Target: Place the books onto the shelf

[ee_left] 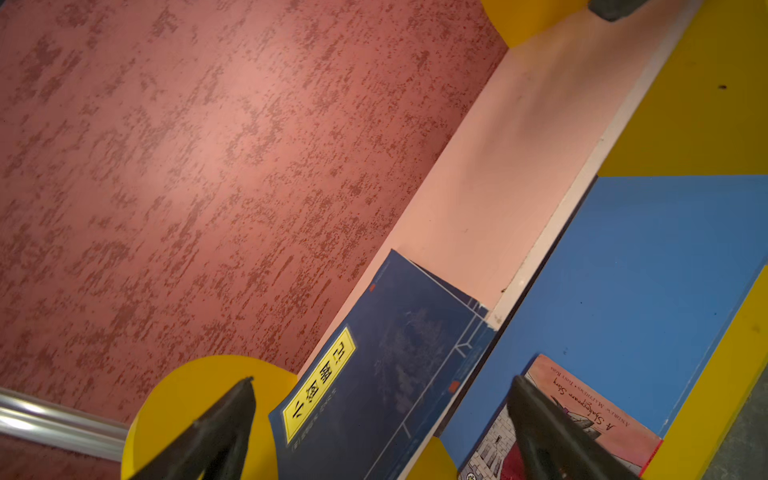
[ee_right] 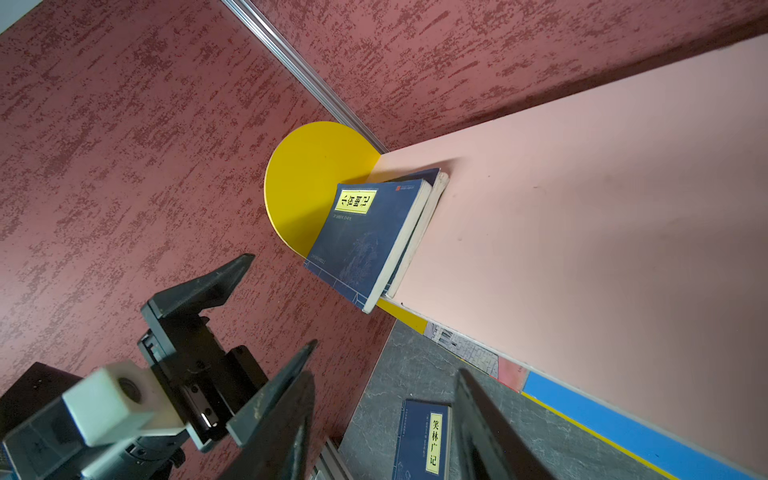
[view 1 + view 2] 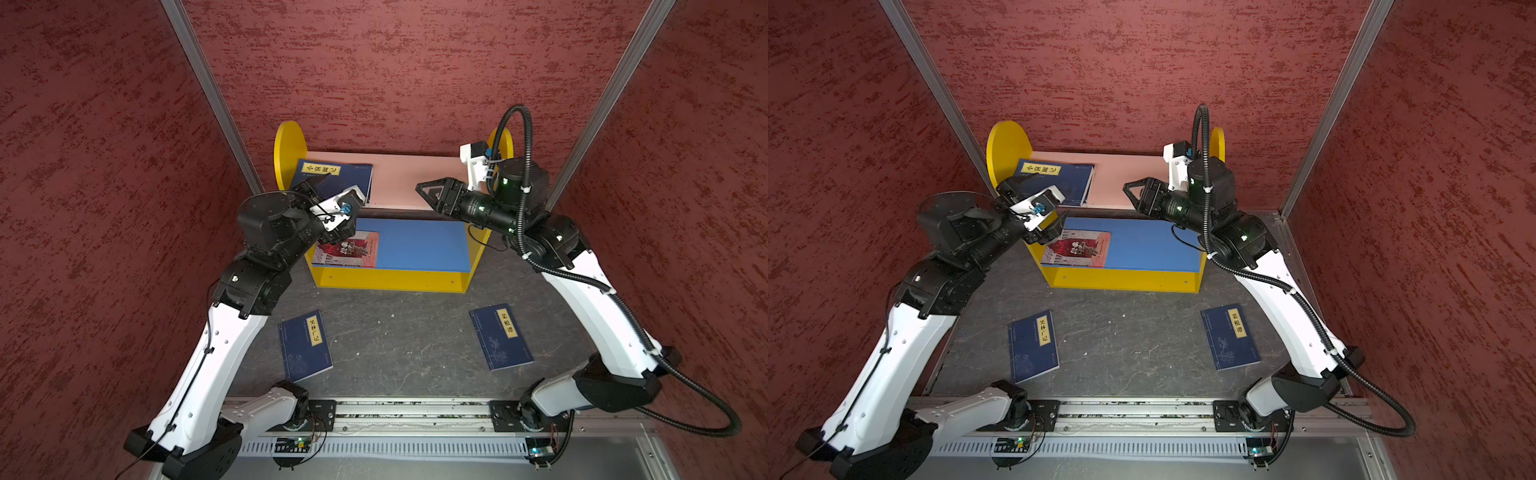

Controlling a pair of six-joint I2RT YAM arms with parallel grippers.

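Left gripper (image 1: 382, 380) gapes beside yellow-labelled navy books (image 2: 365, 237), seemingly two, leaning together.

Left end effector (image 1: 382, 379) agape, empty

Bright, even light — edges perhaps warped.

A: The shelf (image 3: 415, 183)?
B: Painted wood, smooth and matt on every board.
A: The books (image 3: 305, 345)?
B: Paper covers with a faint sheen; the cut page edges are duller.
A: And around them?
B: The worktop (image 3: 395, 345) looks like dark veined stone, matt; walls (image 3: 104, 166) rough, mottled red; posts (image 3: 208, 83) brushed metal; arm shells (image 3: 232, 345) smooth white plastic.
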